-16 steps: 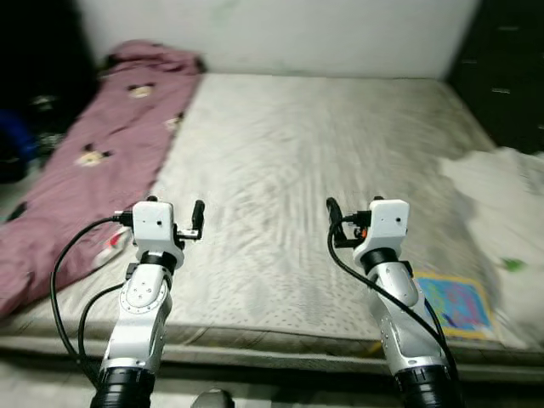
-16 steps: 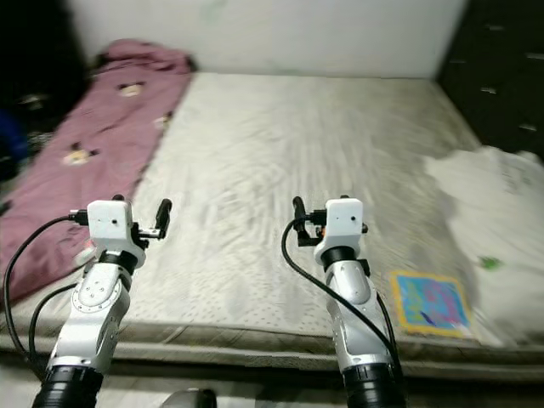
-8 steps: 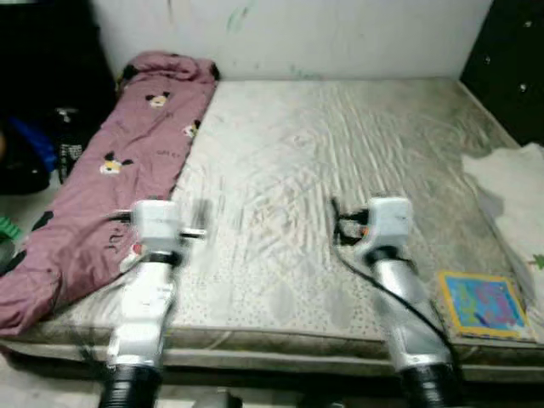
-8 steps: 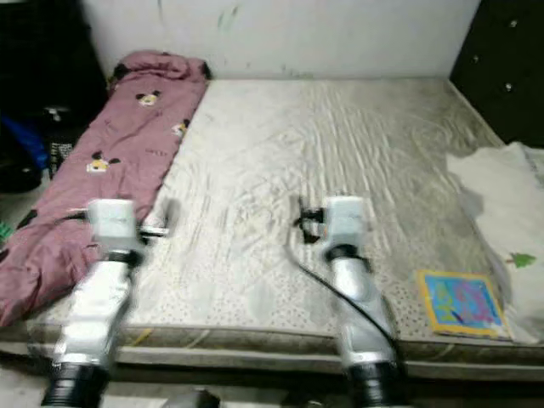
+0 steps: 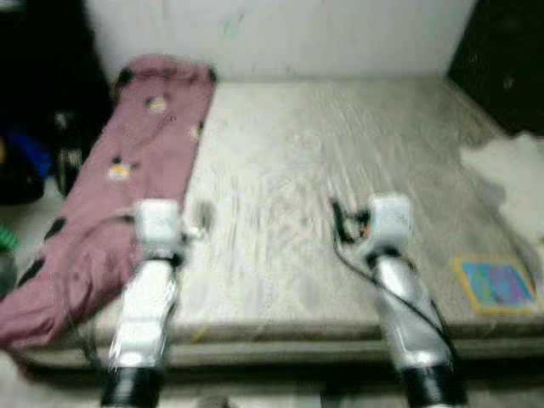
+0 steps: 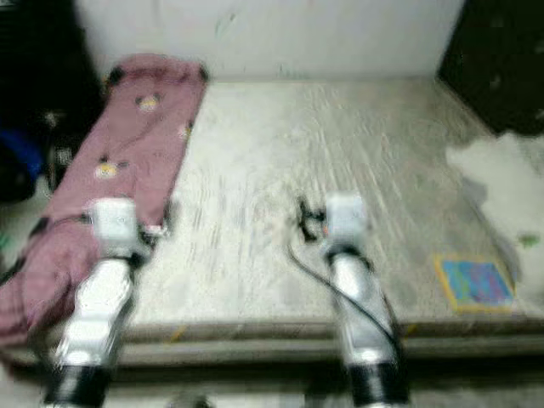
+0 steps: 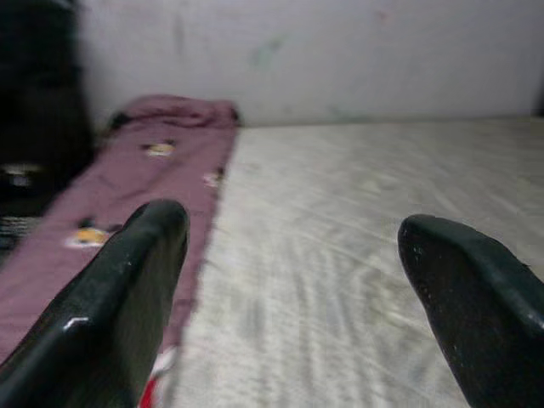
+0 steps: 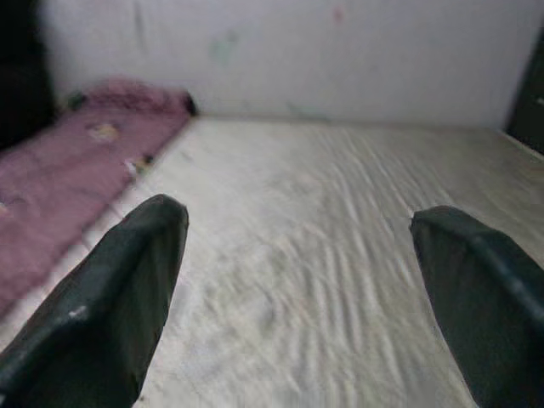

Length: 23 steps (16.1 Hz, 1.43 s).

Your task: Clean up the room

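Note:
A maroon blanket (image 5: 127, 187) with cartoon prints lies rumpled along the left side of the bed and hangs over its left edge. A white cloth (image 5: 510, 170) lies at the bed's right side. In front of it, near the front right corner, rests a colourful flat book (image 5: 497, 285). Both arms are held out over the front of the mattress. My left gripper (image 7: 293, 225) is open and empty, close to the blanket's inner edge. My right gripper (image 8: 297, 217) is open and empty over the bare grey sheet (image 5: 323, 161).
The mattress front edge (image 5: 280, 327) runs across just before me. A white wall (image 5: 280, 38) backs the bed. Dark clutter and a blue thing (image 5: 30, 157) sit on the floor at the left. Dark furniture (image 5: 501, 59) stands at the right. The head views are blurred.
The whole picture has shifted and blurred, so the camera has moved; the bed's front edge now sits higher in view. Both arms have moved at about the same height, grippers still open.

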Available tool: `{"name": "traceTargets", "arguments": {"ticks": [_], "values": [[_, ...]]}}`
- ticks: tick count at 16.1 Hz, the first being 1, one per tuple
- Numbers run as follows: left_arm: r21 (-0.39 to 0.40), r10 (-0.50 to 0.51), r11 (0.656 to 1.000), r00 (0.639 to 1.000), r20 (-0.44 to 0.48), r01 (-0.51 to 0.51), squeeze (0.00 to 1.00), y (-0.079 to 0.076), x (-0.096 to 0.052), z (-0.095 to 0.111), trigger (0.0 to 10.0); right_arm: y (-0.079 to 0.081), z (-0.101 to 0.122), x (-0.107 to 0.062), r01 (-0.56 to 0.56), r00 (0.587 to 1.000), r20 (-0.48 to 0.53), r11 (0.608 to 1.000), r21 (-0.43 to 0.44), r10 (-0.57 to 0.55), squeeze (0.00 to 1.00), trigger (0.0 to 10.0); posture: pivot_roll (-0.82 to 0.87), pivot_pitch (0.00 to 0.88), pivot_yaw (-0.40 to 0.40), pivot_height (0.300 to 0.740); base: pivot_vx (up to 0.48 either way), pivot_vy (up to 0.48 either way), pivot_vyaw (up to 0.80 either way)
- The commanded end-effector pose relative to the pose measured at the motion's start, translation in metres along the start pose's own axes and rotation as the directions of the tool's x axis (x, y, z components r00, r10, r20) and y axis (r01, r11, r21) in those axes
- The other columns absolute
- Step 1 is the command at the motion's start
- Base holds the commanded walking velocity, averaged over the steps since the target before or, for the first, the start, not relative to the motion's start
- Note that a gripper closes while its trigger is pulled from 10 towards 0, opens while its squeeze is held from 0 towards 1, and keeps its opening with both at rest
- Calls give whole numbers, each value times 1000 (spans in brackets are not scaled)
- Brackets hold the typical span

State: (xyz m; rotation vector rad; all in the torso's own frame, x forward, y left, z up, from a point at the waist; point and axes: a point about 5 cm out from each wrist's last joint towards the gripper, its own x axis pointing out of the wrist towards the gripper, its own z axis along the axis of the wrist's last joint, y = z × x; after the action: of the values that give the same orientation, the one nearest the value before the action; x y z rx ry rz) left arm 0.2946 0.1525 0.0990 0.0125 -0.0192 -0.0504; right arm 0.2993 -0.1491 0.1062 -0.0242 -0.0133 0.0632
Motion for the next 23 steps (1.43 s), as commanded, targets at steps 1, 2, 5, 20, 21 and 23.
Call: {"name": "traceTargets", "arguments": {"ticks": [1, 2, 5, 20, 21, 23], "values": [[17, 34, 999, 999, 7, -34, 0, 12, 2, 3, 10000, 7, 6, 3, -12, 1000, 23, 1000, 12, 12, 0, 10000, 16, 0, 19, 740, 0, 480, 0], [16, 33, 999, 999, 9, -33, 0, 12, 2, 3, 10000, 7, 5, 3, -11, 1000, 14, 1000, 11, 10, 0, 10000, 16, 0, 19, 740, 0, 480, 0], [19, 25, 999, 999, 31, -26, 0, 11, 1, 6, 10000, 7, 4, 4, -7, 1000, 3, 1000, 14, 7, 0, 10000, 15, 0, 18, 740, 0, 160, 0], [5, -9, 1000, 999, 52, 9, 0, 8, 1, 8, 10000, 7, 1, 5, -8, 1000, -10, 1000, 12, 8, 0, 10000, 16, 0, 20, 740, 35, 0, -128], [4, -12, 1000, 999, 53, 12, 0, 8, 1, 8, 10000, 7, 1, 5, -8, 1000, -11, 1000, 12, 8, 0, 10000, 16, 0, 20, 740, 300, 0, 0], [3, -16, 1000, 998, 53, 16, 0, 7, 0, 8, 10000, 7, 1, 5, -8, 1000, -13, 1000, 11, 9, 0, 10000, 16, 0, 20, 740, 330, 0, 0]]}}
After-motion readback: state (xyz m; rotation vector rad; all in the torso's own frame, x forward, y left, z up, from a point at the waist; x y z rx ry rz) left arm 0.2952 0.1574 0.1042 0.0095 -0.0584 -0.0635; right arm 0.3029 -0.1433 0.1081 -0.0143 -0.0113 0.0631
